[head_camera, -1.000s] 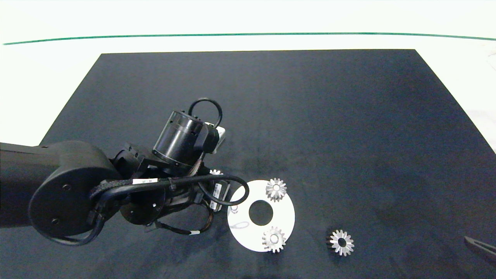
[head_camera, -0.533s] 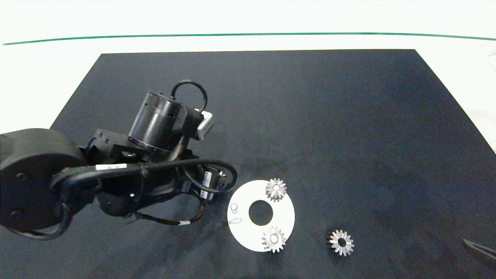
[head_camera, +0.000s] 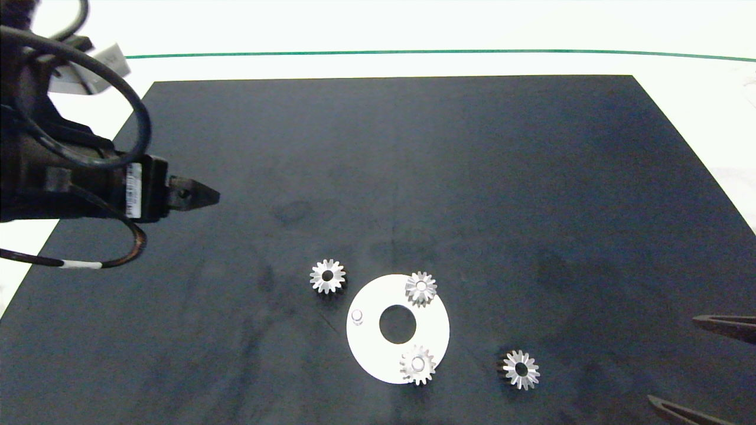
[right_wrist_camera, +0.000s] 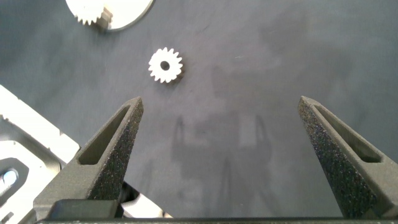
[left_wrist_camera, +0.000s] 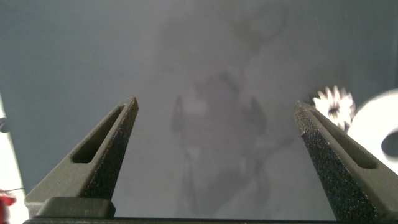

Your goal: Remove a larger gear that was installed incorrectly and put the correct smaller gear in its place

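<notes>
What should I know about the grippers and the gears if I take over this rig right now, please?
Left gripper: open, empty, raised over the mat's left side.
Right gripper: open, empty, at the right edge.
Larger gear: off the white disc, on the mat beside it.
Peg: bare.
Two gears sit on the disc's other pegs.
Smaller gear: on the mat to the disc's right, not yet picked.
Left: fit it on the peg.

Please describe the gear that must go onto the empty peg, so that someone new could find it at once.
Find the white ring plate on the black mat; it carries two gears. The smaller gear lies alone on the mat to the plate's right, toward the right gripper, its dark bore open, like that of the gear left of the plate.
</notes>
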Robot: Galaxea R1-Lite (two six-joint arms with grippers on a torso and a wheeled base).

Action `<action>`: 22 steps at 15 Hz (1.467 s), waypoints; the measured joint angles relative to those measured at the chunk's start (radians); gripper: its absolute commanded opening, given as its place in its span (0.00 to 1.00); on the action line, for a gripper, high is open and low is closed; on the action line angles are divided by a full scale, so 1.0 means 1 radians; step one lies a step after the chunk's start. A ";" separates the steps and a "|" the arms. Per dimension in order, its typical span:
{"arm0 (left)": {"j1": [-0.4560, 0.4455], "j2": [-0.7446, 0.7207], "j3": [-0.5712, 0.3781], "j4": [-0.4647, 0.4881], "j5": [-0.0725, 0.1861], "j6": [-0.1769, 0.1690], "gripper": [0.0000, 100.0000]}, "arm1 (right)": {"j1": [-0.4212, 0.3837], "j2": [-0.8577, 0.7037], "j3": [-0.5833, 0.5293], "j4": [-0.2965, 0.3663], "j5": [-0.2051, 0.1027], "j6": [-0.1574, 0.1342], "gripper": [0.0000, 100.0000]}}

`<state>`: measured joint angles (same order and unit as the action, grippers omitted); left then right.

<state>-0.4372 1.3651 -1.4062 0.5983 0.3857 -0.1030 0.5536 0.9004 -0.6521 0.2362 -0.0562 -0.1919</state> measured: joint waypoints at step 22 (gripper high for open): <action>0.044 -0.174 -0.093 0.108 0.000 0.004 1.00 | 0.214 0.591 -0.148 -0.059 -0.140 -0.034 1.00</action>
<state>-0.3930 1.1906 -1.4989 0.7066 0.3857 -0.0989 0.7681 1.4917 -0.8000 0.1770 -0.1966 -0.2255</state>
